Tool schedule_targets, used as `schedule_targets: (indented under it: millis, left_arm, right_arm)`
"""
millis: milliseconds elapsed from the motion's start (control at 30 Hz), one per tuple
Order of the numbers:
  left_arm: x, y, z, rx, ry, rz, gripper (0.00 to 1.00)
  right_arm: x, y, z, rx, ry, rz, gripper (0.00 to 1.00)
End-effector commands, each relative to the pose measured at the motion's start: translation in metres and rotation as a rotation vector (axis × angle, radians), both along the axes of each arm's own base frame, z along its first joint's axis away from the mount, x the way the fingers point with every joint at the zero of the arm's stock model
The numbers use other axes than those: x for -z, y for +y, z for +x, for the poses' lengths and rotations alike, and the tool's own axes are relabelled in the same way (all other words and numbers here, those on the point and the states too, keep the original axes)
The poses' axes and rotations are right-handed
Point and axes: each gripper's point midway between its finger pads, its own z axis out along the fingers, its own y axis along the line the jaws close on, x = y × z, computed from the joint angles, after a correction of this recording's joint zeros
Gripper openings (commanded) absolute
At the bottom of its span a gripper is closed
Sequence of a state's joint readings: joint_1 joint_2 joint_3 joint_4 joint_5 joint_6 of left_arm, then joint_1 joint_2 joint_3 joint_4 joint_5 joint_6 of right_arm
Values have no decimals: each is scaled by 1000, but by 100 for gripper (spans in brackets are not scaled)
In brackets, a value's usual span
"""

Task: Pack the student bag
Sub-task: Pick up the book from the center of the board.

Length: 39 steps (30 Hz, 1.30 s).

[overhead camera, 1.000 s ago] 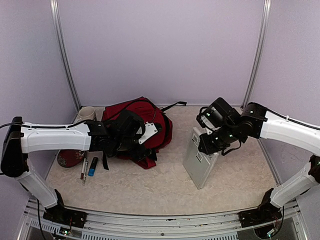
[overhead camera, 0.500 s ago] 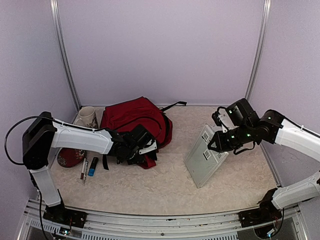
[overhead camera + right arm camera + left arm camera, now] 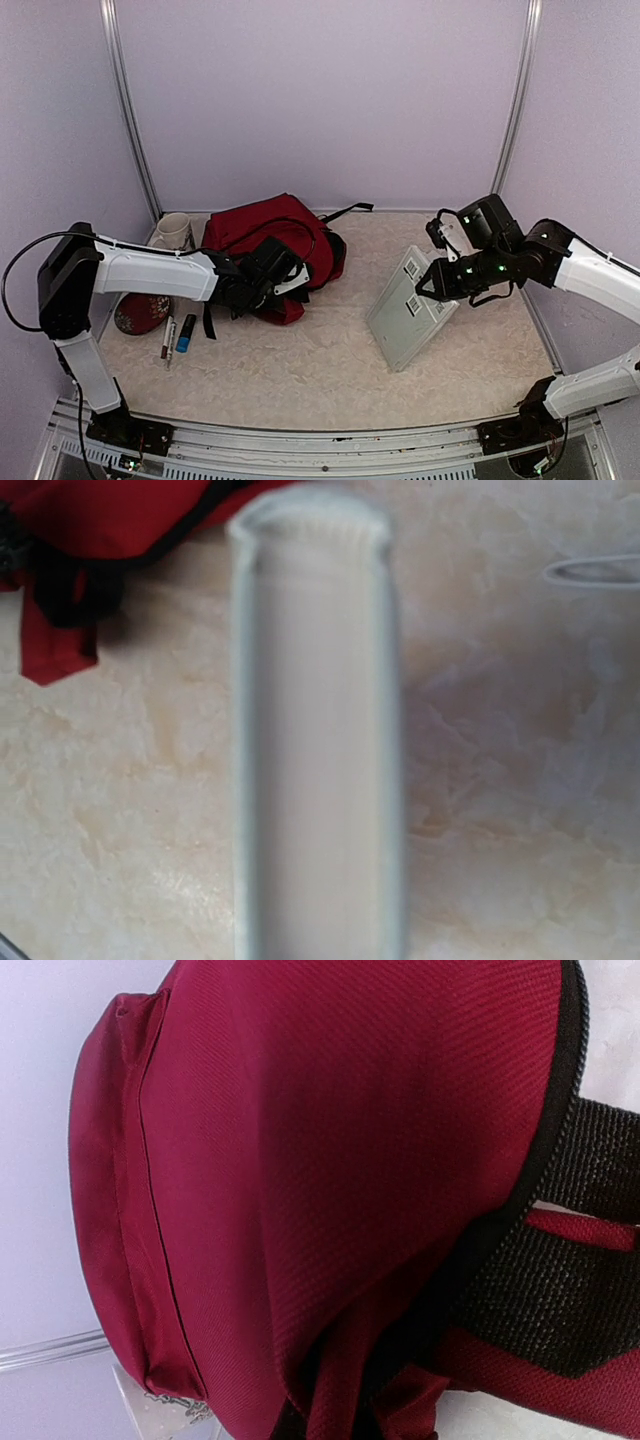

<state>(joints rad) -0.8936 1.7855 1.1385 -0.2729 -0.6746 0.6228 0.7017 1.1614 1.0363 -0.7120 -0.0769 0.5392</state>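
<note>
Student bag (image 3: 262,225) lies at the back left of the table (image 3: 300,375), slumped in a heap. One black strap (image 3: 350,210) trails out toward the rear wall.

Left gripper (image 3: 288,282) is at the bag's near edge with its pincer closed. Its dark fingertips just show at the bottom of the wrist view, where red fabric (image 3: 300,1160) and black webbing (image 3: 560,1300) fill the frame. Folds bunch together at the bottom of that view, so it looks pinched on the bag cloth.

Right gripper (image 3: 430,285) is over the right half of the table, well apart from the bag, clamped on the upper edge of a pale grey book (image 3: 405,322). The book is tilted, with barcode stickers on its face and its lower corner down by the table; can't tell if it touches. The right wrist view shows the book (image 3: 315,730) edge-on and blurred, with a corner of the bag at top left.

Left of the bag:
- a white mug (image 3: 172,230) by the back corner
- a dark-red round item (image 3: 138,315); can't tell what it is
- a pen (image 3: 168,338) and a black marker with a blue end (image 3: 186,332), lying side by side
</note>
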Motion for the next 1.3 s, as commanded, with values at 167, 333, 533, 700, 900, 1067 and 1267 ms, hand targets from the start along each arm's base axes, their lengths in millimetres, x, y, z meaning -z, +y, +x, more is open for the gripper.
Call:
schedule_targets:
  millis: [167, 333, 533, 700, 900, 1067, 1267]
  left_arm:
    - [-53, -7, 5, -16, -57, -193, 34]
    - [-53, 11, 17, -96, -83, -156, 47]
    - [-68, 3, 17, -85, -77, -256, 49]
    - [-68, 3, 15, -65, -73, -272, 65]
    - [-54, 24, 19, -141, -75, -162, 79]
    - [-61, 24, 15, -147, -48, -193, 85]
    - [-64, 28, 6, -114, -46, -248, 88]
  right_arm:
    - [-45, 6, 8, -4, -125, 124, 0]
    - [-47, 4, 8, 0, -131, 128, 0]
    - [-48, 0, 6, 9, -134, 127, 0]
    - [-49, -2, 5, 15, -135, 125, 0]
    - [-52, -2, 5, 15, -142, 130, 0]
    - [-49, 0, 5, 8, -134, 128, 0]
    - [-50, 0, 4, 4, -137, 134, 0]
